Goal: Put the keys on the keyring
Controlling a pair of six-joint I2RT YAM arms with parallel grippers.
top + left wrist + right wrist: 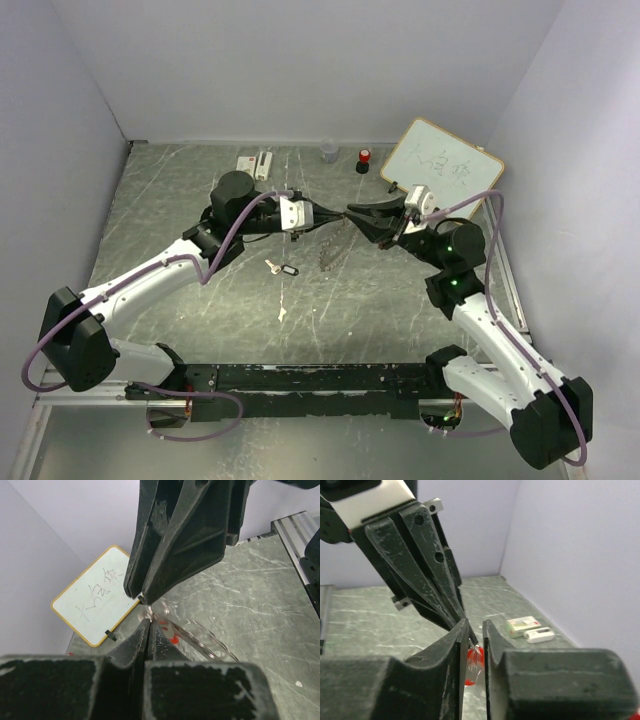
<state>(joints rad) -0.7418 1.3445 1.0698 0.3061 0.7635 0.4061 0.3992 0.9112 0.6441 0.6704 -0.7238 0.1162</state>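
— Do we find any writing that we can read?

— Hardly. The whiteboard (443, 165) at the back right bears a few dark grey handwritten strokes. From above they are too small for us to make out.

— And closer, from the left wrist?

— There we see the same strokes larger, a short line of handwriting, yet we still cannot tell what it says.

— Anything else?

— The boxes (522, 626) by the back wall: one carries a green and red label, too blurred for us to read. We see no brands or numbers.
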